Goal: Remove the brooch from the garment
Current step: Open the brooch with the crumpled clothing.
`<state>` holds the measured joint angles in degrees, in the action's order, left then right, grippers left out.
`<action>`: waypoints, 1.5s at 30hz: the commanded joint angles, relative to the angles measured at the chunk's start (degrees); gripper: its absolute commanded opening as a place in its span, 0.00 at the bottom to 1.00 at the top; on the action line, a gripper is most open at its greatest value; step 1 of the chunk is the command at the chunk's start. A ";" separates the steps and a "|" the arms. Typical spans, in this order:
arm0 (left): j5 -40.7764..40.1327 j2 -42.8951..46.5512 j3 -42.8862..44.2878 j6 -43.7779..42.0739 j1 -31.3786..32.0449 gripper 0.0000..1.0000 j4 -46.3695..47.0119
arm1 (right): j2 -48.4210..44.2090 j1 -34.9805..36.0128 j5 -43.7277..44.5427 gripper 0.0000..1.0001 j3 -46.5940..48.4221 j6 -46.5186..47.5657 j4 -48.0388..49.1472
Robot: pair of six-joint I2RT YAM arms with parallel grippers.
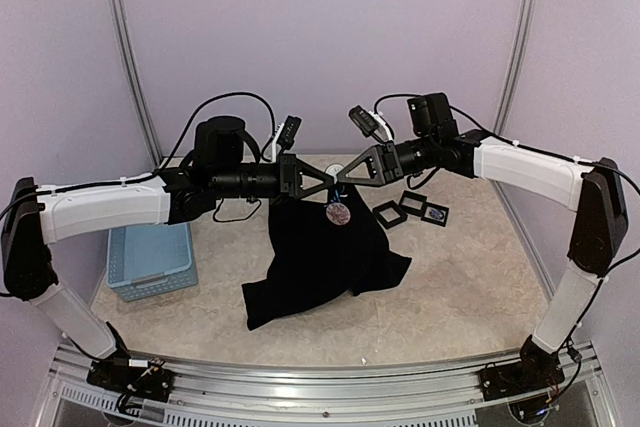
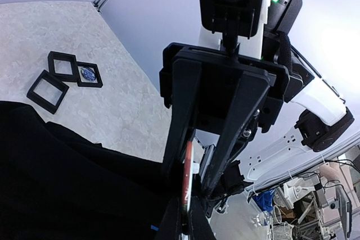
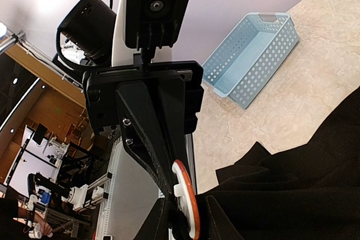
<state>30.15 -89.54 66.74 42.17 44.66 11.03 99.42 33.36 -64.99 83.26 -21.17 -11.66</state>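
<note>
The black garment (image 1: 320, 257) lies crumpled on the table below both grippers. A round brooch (image 1: 338, 212) with a red rim is held between the meeting fingertips. My left gripper (image 1: 325, 179) is shut on the brooch (image 2: 188, 172), which shows edge-on. My right gripper (image 1: 343, 177) comes from the opposite side, its jaws closing round the brooch (image 3: 188, 195). A small blue mark (image 2: 153, 227) shows on the cloth.
A light-blue basket (image 1: 150, 257) stands at the left of the table. Three small black square frames (image 1: 410, 209) lie at the back right, one with a blue piece (image 2: 87, 74) inside. The two grippers are tip to tip in mid-air.
</note>
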 commanded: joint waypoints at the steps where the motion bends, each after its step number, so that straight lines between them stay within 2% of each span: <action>1: 1.39 0.35 -0.11 -0.20 0.13 0.00 2.99 | -1.24 0.65 -0.71 0.20 -1.08 -1.06 1.42; 9: 1.19 0.20 0.89 -0.80 0.52 0.00 1.96 | -0.58 0.65 0.48 0.09 -1.11 -1.50 0.87; 15: 1.09 -1.00 3.94 -2.67 1.38 0.00 -1.27 | 1.09 0.65 3.09 0.00 0.28 -0.57 -3.22; 34: 3.58 -4.35 9.36 -4.50 2.16 0.00 -4.00 | 11.09 0.66 12.54 0.00 8.36 4.05 -21.57; 45: 3.42 -5.12 9.09 -2.96 1.72 0.00 -4.17 | 10.48 0.69 9.60 0.00 8.38 7.52 -18.91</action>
<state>28.47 -95.18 71.94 38.98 44.40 -1.72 108.22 33.10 -61.93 91.98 -15.14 -31.68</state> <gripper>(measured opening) 0.024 0.072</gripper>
